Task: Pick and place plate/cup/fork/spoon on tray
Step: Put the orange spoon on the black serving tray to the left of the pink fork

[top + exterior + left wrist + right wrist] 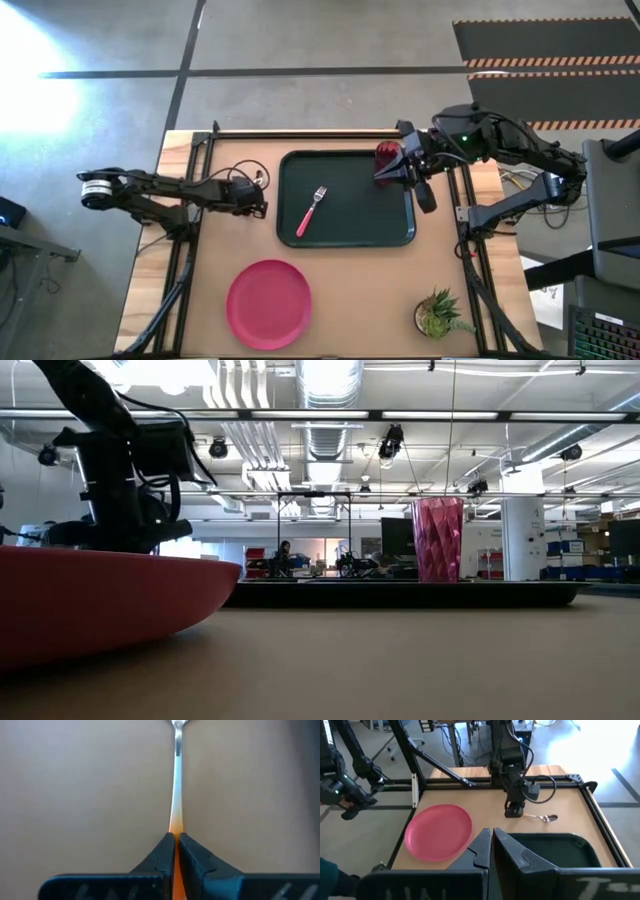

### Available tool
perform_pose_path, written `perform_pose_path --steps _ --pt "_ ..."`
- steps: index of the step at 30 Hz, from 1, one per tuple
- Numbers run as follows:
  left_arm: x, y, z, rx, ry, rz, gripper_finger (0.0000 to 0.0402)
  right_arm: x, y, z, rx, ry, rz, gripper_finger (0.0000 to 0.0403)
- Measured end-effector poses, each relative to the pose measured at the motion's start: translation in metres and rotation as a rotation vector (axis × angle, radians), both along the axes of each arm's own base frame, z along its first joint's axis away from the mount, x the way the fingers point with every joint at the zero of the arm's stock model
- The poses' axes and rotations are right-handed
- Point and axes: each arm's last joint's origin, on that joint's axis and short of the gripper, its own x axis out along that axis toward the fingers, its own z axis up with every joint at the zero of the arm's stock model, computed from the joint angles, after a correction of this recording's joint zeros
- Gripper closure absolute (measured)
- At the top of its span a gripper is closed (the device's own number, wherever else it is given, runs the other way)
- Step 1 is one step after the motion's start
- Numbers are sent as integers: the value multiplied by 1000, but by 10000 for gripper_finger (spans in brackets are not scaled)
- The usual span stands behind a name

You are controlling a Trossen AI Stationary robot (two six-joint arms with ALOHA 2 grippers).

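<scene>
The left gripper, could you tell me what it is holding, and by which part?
The left gripper is shut on the spoon, pinching its orange handle; the right gripper holds nothing.

Sun glare on floor point(30, 75), blurred foreground plate point(90, 600)

One of each on view — one plate point(269, 303), one cup point(386, 158), one fork point(311, 210), one spoon point(543, 817), one tray point(390, 228), one potted plant point(438, 314) — and two grippers, left point(175, 840) and right point(492, 835).
</scene>
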Motion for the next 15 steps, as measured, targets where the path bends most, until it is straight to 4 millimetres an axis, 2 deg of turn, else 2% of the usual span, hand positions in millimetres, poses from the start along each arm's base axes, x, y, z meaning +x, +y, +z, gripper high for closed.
perform_pose_path --steps 9,15 --pt "5 4 31 135 -104 5 400 0 0 -1 9 11 -4 394" --pt "-8 4 42 223 -37 22 401 -1 0 -1 9 10 -4 394"
